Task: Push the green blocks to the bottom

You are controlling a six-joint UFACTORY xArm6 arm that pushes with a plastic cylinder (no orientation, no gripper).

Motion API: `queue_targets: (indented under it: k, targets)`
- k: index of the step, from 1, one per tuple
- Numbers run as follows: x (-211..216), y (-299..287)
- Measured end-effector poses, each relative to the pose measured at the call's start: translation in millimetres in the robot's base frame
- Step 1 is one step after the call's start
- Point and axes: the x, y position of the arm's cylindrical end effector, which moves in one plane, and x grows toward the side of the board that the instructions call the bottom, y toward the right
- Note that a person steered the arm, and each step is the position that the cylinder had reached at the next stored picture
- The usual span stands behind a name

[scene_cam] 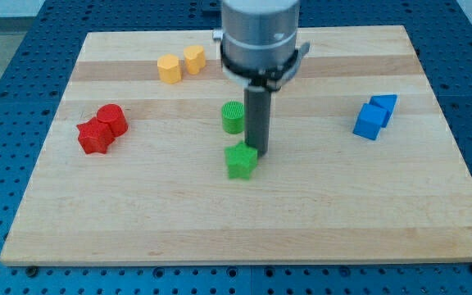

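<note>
Green blocks are found near the middle of the wooden board [433, 205]: a green cylinder [233, 117] stands toward the view's top, and a green star-shaped block [241, 161] lies just below it, a little apart. My tip [260, 153] is seen just to the view's right of the star-shaped block, touching or nearly touching its upper right edge, with the cylinder just to the left of the rod. No claw is carried by the arm, only the plain dark rod, so nothing is held. Two red blocks [102, 128] are placed touching each other at the view's left. Two yellow blocks [180, 64] are set side by side near the view's top. Two blue blocks [375, 115] sit together at the view's right, well apart from the green ones.
</note>
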Motion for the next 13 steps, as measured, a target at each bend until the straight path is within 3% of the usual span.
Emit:
queue_targets:
  k: [1, 3, 5, 8, 9, 10, 11, 12, 13]
  targets:
    - [51, -4]
    - [-17, 5]
    - [28, -37]
    - [55, -36]
    - [36, -16]
    - [-52, 44]
    - [-70, 47]
    - [-137, -7]
    - [-152, -39]
